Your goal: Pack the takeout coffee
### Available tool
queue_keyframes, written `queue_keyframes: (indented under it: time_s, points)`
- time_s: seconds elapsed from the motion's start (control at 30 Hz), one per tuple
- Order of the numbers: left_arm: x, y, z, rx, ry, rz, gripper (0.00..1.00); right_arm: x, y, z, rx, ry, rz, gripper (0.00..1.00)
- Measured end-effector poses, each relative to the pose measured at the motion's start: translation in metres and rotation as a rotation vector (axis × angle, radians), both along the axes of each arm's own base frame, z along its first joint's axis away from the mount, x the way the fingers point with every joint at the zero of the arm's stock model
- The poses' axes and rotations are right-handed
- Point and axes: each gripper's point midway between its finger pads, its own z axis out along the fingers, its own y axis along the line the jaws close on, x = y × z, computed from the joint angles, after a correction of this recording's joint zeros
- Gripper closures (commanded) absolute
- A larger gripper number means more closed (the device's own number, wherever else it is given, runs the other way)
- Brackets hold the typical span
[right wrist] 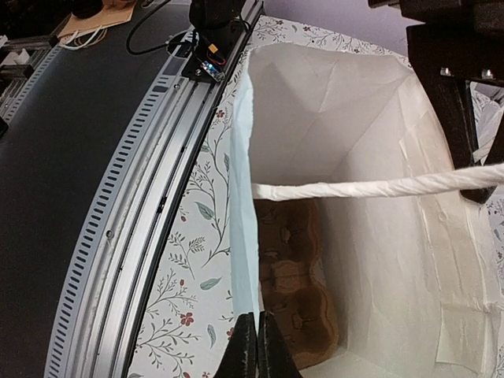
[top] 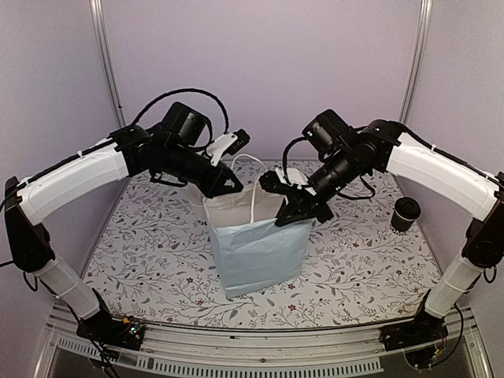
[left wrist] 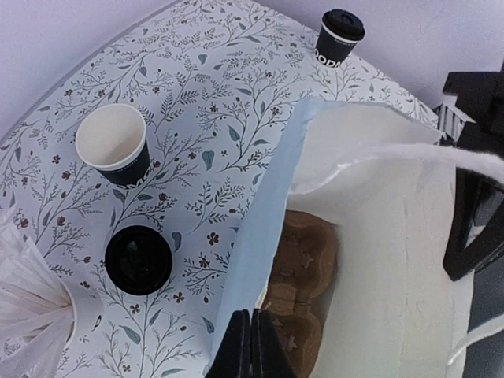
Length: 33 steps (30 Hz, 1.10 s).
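The pale blue bag (top: 260,252) stands open in the middle of the table. My left gripper (top: 228,187) is shut on its left rim, as the left wrist view (left wrist: 252,346) shows. My right gripper (top: 295,213) is shut on the opposite rim, also seen in the right wrist view (right wrist: 257,346). A brown cup carrier (left wrist: 303,276) lies at the bottom of the bag (right wrist: 295,291). One black coffee cup (left wrist: 114,146) stands open with its cream inside showing, behind the bag. A second black cup (left wrist: 340,35) with a lid on stands at the table's right (top: 405,214).
A flat black round lid (left wrist: 138,260) lies on the flowered tablecloth beside the open cup. A white cup of wrapped straws (left wrist: 31,315) is near it. The bag's white twisted handle (right wrist: 378,187) crosses its mouth. The table's metal front rail (right wrist: 134,236) runs beside the bag.
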Motion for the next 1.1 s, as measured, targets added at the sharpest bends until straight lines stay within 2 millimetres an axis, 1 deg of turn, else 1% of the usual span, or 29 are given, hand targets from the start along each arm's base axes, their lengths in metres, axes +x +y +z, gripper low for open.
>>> queue_keyframes:
  time_s: [0.07, 0.13, 0.23, 0.3, 0.4, 0.5, 0.63, 0.67, 0.7, 0.73, 0.77, 0.8, 0.83, 0.87, 0.93, 1.03, 1.1]
  points:
    - [0.002, -0.002, 0.005, -0.002, -0.006, -0.004, 1.0, 0.0, 0.0, 0.008, 0.009, -0.008, 0.001, 1.0]
    - [0.003, -0.004, 0.014, -0.009, -0.019, -0.005, 1.0, 0.0, 0.002, 0.017, 0.023, -0.02, 0.003, 1.0]
    - [0.005, -0.004, 0.034, -0.032, -0.049, -0.003, 1.0, 0.0, 0.003, 0.035, 0.057, -0.045, 0.006, 1.0]
    - [0.007, -0.005, 0.053, -0.056, -0.078, -0.002, 1.0, -0.001, 0.003, 0.047, 0.082, -0.062, 0.008, 0.99]
    - [0.007, -0.006, 0.069, -0.078, -0.109, -0.003, 1.0, -0.003, 0.0, 0.059, 0.098, -0.081, 0.007, 0.98]
    - [0.008, -0.005, 0.078, -0.086, -0.127, -0.001, 1.0, -0.003, -0.001, 0.068, 0.105, -0.102, 0.004, 0.97]
    - [0.009, -0.004, 0.08, -0.084, -0.136, 0.003, 1.0, -0.003, -0.002, 0.076, 0.106, -0.119, -0.001, 0.97]
    - [0.009, -0.004, 0.08, -0.084, -0.136, 0.003, 0.99, -0.003, -0.003, 0.076, 0.104, -0.12, -0.002, 0.97]
    - [0.009, -0.004, 0.08, -0.084, -0.137, 0.004, 0.91, -0.003, -0.003, 0.076, 0.101, -0.12, -0.004, 0.96]
    - [0.009, -0.004, 0.079, -0.082, -0.137, 0.005, 0.75, -0.003, -0.004, 0.075, 0.098, -0.119, -0.005, 0.92]
    - [0.01, -0.004, 0.078, -0.082, -0.135, 0.009, 0.61, -0.003, -0.004, 0.074, 0.092, -0.119, -0.008, 0.76]
    - [0.011, -0.004, 0.076, -0.077, -0.138, 0.012, 0.5, -0.002, -0.004, 0.073, 0.089, -0.117, -0.011, 0.62]
    - [0.012, -0.003, 0.073, -0.07, -0.137, 0.018, 0.43, -0.002, -0.004, 0.069, 0.083, -0.114, -0.015, 0.51]
    - [0.013, -0.002, 0.07, -0.06, -0.137, 0.022, 0.39, -0.001, -0.004, 0.065, 0.075, -0.112, -0.021, 0.42]
    - [0.016, 0.002, 0.059, -0.034, -0.124, 0.053, 0.32, 0.004, -0.005, 0.049, 0.035, -0.101, -0.048, 0.3]
    - [0.019, 0.007, 0.048, 0.002, -0.119, 0.081, 0.26, 0.009, -0.008, 0.036, -0.011, -0.088, -0.084, 0.2]
    - [0.019, 0.012, 0.047, 0.012, -0.125, 0.093, 0.23, 0.011, -0.011, 0.034, -0.022, -0.087, -0.101, 0.17]
